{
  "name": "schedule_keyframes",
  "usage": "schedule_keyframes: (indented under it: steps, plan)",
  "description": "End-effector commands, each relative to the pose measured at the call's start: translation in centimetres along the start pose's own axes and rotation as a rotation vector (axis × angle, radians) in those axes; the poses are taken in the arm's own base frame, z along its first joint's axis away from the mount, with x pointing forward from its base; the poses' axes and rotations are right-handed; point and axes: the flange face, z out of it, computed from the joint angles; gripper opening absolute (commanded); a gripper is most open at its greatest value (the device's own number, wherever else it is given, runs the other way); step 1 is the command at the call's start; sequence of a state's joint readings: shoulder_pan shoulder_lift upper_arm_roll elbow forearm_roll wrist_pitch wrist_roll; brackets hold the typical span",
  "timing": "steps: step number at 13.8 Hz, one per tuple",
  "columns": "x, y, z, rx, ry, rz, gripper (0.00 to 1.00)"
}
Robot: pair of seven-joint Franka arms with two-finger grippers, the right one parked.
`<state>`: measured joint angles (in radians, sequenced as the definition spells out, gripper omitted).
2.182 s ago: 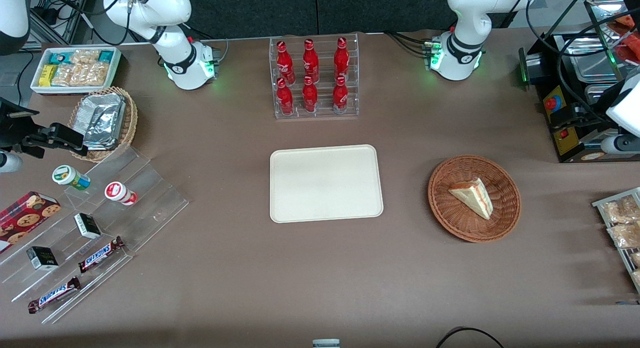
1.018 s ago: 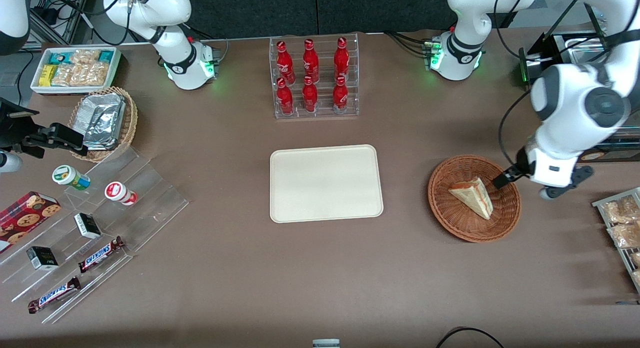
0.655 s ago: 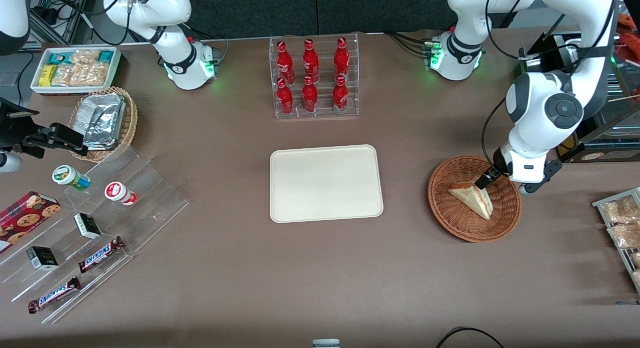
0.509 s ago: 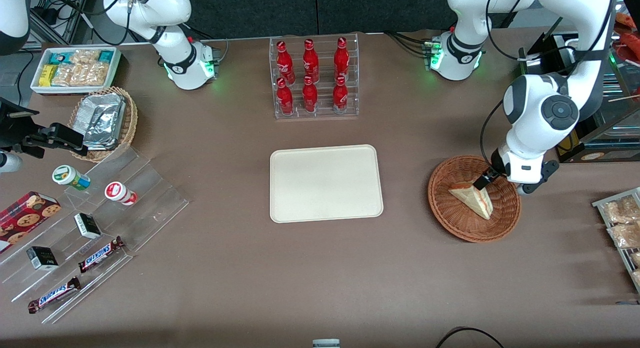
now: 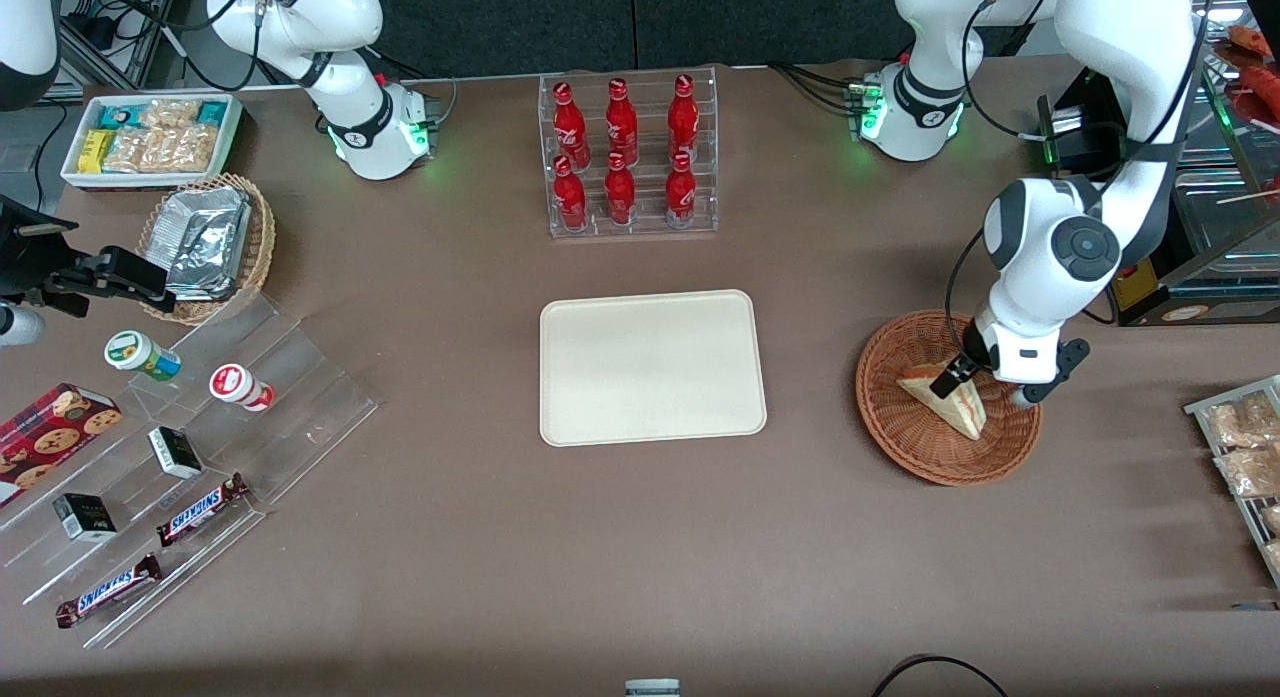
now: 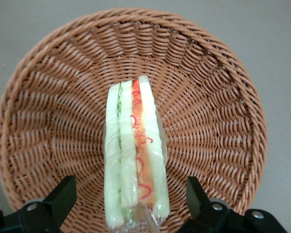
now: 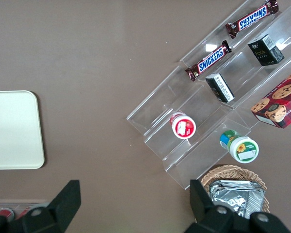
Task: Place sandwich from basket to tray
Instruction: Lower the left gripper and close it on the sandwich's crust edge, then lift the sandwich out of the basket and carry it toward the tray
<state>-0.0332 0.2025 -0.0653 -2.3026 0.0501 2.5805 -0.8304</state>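
Note:
The sandwich (image 5: 948, 405), a wrapped wedge of white bread with red and green filling, lies in the reddish-brown wicker basket (image 5: 900, 447) toward the working arm's end of the table. My left gripper (image 5: 958, 377) is low over the basket, open, with one finger on each side of the sandwich and not touching it. In the left wrist view the sandwich (image 6: 135, 155) stands between the black fingertips (image 6: 63, 194), with basket weave (image 6: 208, 111) all round. The cream tray (image 5: 650, 367) lies flat at the table's middle, bare; one end of it shows in the right wrist view (image 7: 12, 128).
A clear rack of red bottles (image 5: 625, 157) stands farther from the camera than the tray. Toward the parked arm's end are acrylic steps with snacks (image 5: 180, 447), a tan basket of foil packets (image 5: 205, 242) and a white snack bin (image 5: 150, 137). A rack of packets (image 5: 1245, 447) sits beside the basket.
The left arm swung in from the working arm's end of the table and came down over the basket. Its open fingers now straddle the sandwich. The sandwich has not moved.

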Motion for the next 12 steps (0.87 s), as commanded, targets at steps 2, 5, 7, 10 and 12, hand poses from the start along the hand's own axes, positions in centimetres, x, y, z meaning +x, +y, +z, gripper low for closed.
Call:
schedule_keyframes:
  steps: [2, 5, 7, 10, 12]
  plan:
    - [-0.2, 0.3, 0.7, -0.015, 0.006, -0.06, 0.56]
    - [0.1, 0.6, 1.0, -0.016, 0.005, -0.067, 0.0]
    - [0.2, 1.1, 0.2, -0.023, 0.011, -0.063, 0.0]
    - [0.4, 2.1, -2.6, -0.01, 0.006, -0.036, 0.0]
    - [0.5, 4.4, -6.4, 0.069, -0.046, 0.008, 0.0]
